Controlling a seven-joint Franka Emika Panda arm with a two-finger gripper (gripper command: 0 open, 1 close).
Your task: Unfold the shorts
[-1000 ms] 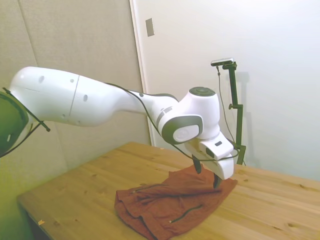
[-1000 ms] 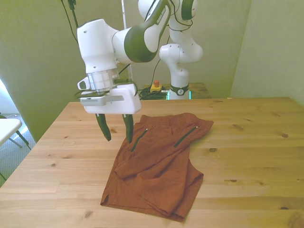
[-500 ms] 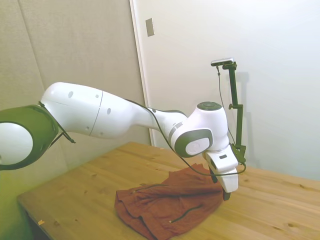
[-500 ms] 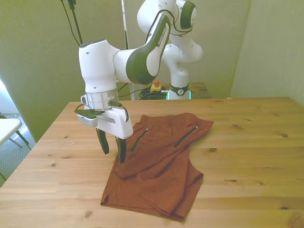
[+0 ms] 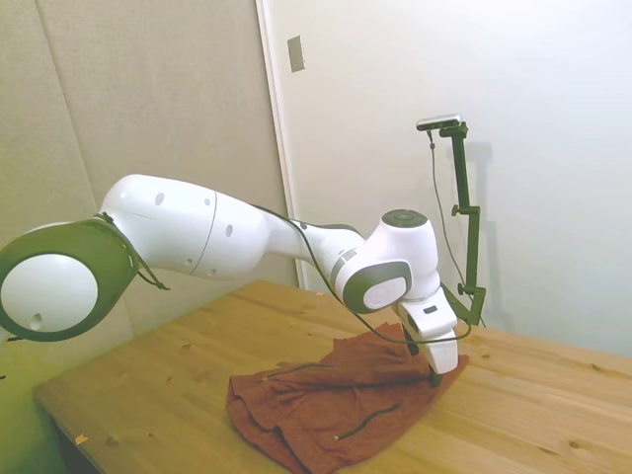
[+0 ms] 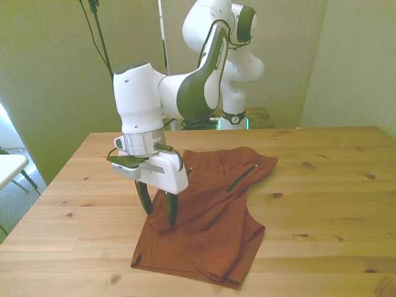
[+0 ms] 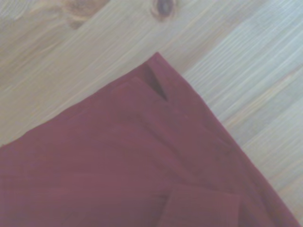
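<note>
Your gripper [image 6: 158,211] stands with its fingers spread apart, tips down on the folded edge of the shorts [image 6: 207,216] at the front view's left. The shorts lie wrinkled and partly folded on the counter [image 6: 322,204], at the centre of the front view and lower centre of the side view. In the wrist view one cloth corner [image 7: 158,64] lies flat on bare wood. The counter is pale knotted pine planks. Behind it you see plain light walls, and a small grey wall plate [image 5: 296,53] at the upper centre of the side view.
</note>
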